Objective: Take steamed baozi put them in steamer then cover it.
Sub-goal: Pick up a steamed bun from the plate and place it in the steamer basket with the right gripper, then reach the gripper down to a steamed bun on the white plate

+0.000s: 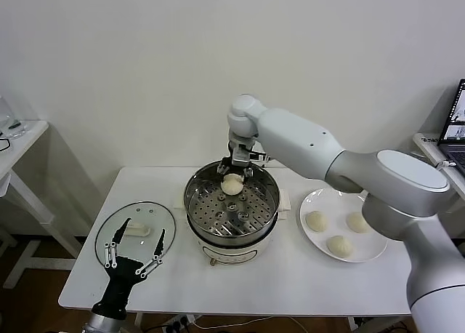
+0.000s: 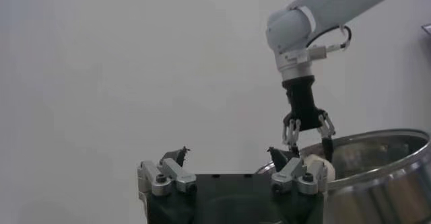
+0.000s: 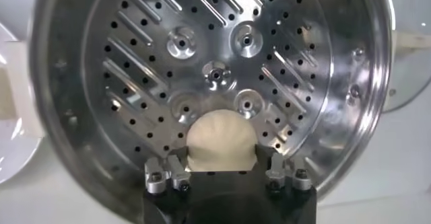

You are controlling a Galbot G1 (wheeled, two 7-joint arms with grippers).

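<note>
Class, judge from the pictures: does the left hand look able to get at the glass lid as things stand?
Probably yes. The left hand is open well above the lid, which lies flat on the table beside the steamer, with nothing between them.

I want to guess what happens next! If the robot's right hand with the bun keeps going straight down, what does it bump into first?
Probably the perforated tray inside the steamer. The right end effector points down, its fingers opening around a baozi at the tray's back part.
</note>
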